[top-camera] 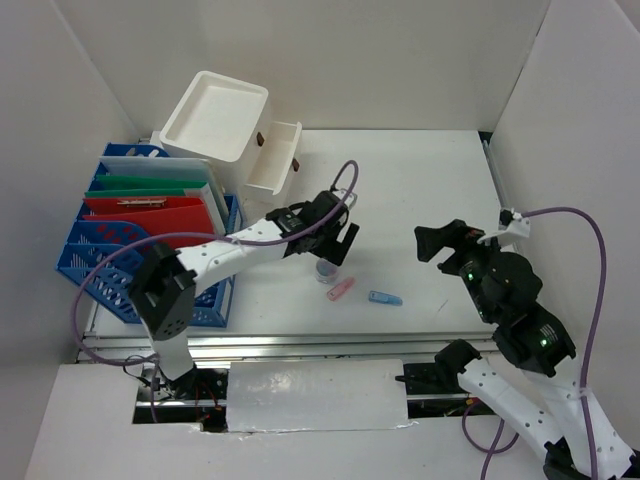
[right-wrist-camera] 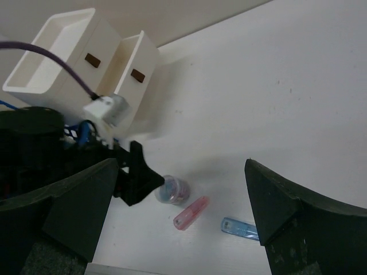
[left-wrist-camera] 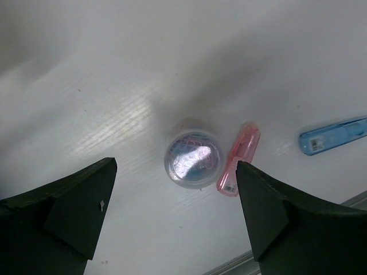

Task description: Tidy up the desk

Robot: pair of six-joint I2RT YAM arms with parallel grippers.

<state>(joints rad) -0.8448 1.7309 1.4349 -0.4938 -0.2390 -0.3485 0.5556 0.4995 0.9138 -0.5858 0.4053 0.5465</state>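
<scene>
Left gripper (top-camera: pixel 338 243) hangs spread wide and empty over the small clear jar (left-wrist-camera: pixel 192 160), which stands on the desk (top-camera: pixel 420 180) near its front edge. We should drop straight down, centred, keeping one finger from nudging the pink stick (left-wrist-camera: pixel 239 159) just beside it.

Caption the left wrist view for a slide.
Open left gripper above a clear round container on the desk; pink item beside it, blue item farther right.

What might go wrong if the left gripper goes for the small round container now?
1. The pink case lies right beside the clear round container, so a finger of the open left gripper may land on it or shove it.
2. The container's round wall may slip from the closing fingers.
</scene>
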